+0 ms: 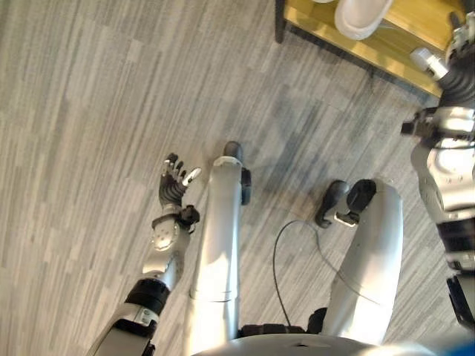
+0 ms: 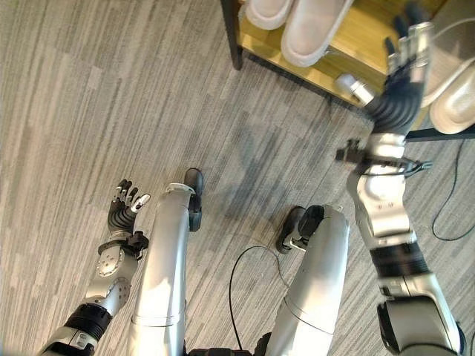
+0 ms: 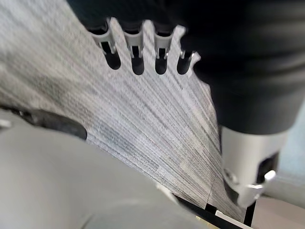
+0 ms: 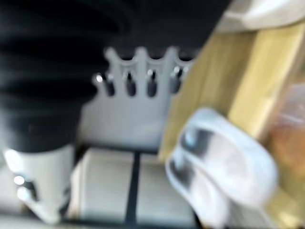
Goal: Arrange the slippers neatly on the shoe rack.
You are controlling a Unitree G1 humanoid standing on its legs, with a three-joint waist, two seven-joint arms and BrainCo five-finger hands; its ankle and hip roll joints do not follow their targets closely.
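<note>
Several white slippers sit on the wooden rack; right hand reaches over it, fingers straight, left hand relaxed, empty

Grey wood-grain floor, planks running in long streaks across both eye views. Darker patch of it just in front of the rack. A black cable lies on the floor.

White slippers on yellow wooden shoe rack; grey streaked floor.
</note>
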